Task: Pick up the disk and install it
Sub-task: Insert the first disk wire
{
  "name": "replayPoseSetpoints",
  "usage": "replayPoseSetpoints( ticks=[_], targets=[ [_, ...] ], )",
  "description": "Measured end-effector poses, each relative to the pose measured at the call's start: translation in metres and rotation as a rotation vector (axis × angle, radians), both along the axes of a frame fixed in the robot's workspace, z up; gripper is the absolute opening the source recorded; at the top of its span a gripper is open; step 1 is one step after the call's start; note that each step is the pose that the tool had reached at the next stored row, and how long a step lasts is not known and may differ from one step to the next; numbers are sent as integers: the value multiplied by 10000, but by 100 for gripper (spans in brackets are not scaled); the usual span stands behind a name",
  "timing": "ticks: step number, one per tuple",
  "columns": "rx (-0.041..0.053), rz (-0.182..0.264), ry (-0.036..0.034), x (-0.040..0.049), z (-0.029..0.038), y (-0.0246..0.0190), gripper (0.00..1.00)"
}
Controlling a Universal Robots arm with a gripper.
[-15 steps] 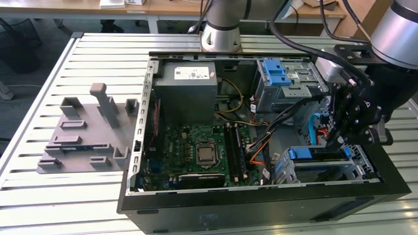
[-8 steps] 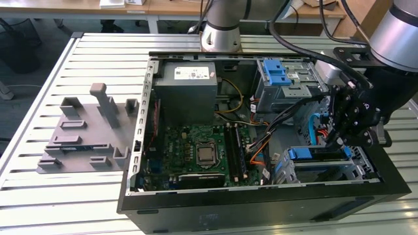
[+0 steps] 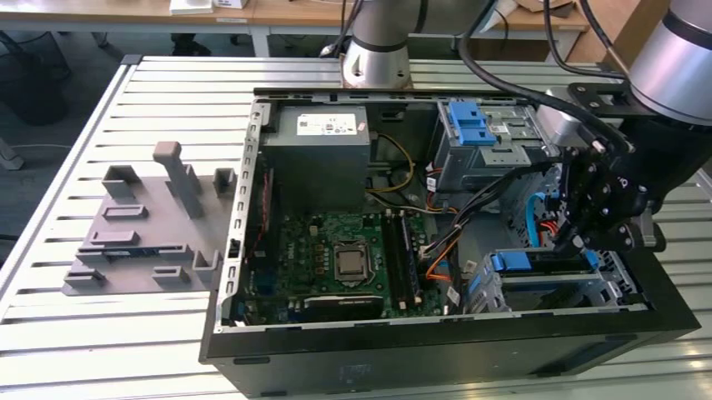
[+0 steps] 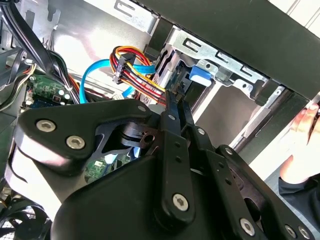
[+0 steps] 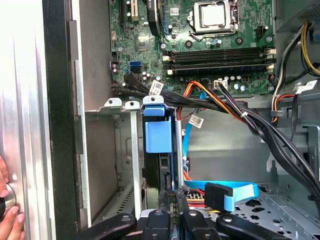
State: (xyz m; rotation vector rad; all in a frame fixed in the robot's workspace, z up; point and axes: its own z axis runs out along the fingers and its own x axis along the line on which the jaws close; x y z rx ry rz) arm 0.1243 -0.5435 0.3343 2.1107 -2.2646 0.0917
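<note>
Disk (image 5: 159, 137) prob. in bay, gripper (image 5: 173, 196) above.

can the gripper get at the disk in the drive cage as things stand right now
Probably yes. The gripper already sits at the edge of the disk, which stands on edge in the drive cage. Nothing lies between them; the cables run off to one side.

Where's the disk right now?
The disk stands on edge in the drive cage at the case's corner, exterior view's right, with the gripper at its end.

blue bracket (image 5: 154, 136), green motherboard (image 3: 345, 258), grey power supply (image 3: 323, 137), black claw (image 3: 581, 237)
</note>
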Motion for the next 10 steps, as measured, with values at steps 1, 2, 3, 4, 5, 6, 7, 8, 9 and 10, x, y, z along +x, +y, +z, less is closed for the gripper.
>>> replayPoseSetpoints(
  ticks=[1, 2, 3, 4, 5, 6, 7, 8, 9, 10],
  targets=[
    [1, 0, 14, 3, 0, 0, 17],
    [0, 1, 32, 6, 0, 0, 17],
    [0, 0, 51, 8, 0, 0, 17],
    [0, 0, 69, 10, 0, 0, 17],
    [0, 0, 91, 12, 1, 0, 17],
    [-2, -1, 117, 14, 3, -1, 17],
    [-2, -1, 143, 18, 6, 0, 17],
    [0, -1, 168, 22, 9, 0, 17],
    [-1, 0, 196, 26, 12, -1, 17],
    [1, -1, 214, 32, 12, 0, 17]
  ],
)
